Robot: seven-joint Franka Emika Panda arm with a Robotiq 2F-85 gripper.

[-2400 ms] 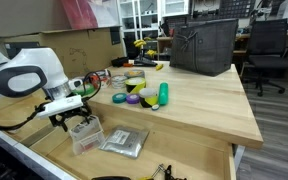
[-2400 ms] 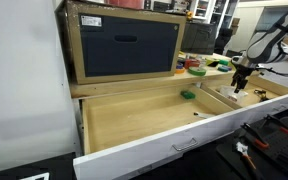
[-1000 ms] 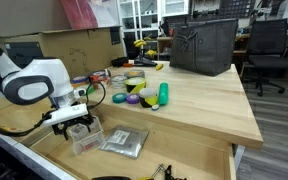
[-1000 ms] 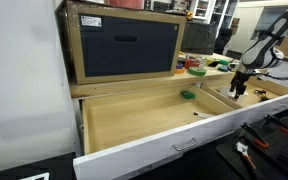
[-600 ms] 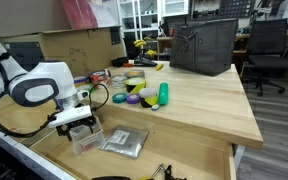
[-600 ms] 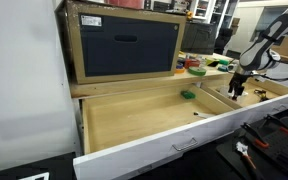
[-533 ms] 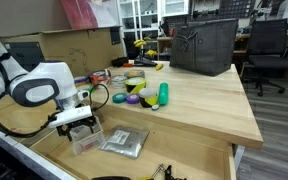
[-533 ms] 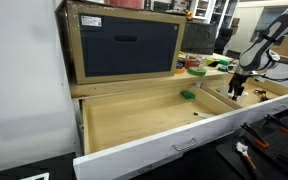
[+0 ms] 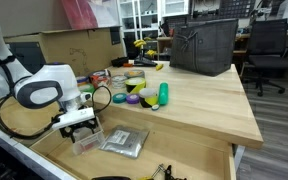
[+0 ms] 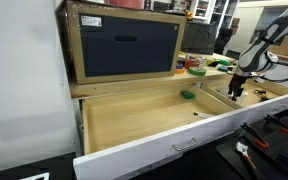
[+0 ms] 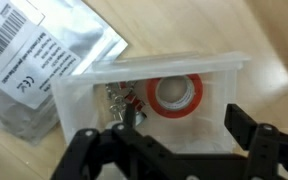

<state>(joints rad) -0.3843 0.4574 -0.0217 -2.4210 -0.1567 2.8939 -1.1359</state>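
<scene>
A clear plastic box (image 11: 199, 70) lies in the open wooden drawer and holds a red tape ring (image 11: 177, 95) and some small metal and red parts (image 11: 119, 100). My gripper (image 11: 183, 122) hangs right over it, open, with the jaws spread about half as wide as the box. One finger is by the small parts, the other at the box's right wall. Nothing is gripped. In an exterior view the gripper (image 9: 81, 124) sits low over the box (image 9: 87, 137). Elsewhere, in an exterior view, the gripper (image 10: 235, 92) dips into the drawer's far end.
A silver foil bag (image 11: 34, 60) with a barcode label lies beside the box, also seen as the bag (image 9: 124, 142). On the tabletop stand tape rolls (image 9: 135, 87), a green bottle (image 9: 163, 95) and a black basket (image 9: 204, 45). A dark-fronted cardboard box (image 10: 124, 45) sits above the drawer (image 10: 134, 125).
The arm has shifted a little toward the box and sunk lower over it. The jaws stay wide apart, perhaps a touch narrower.
</scene>
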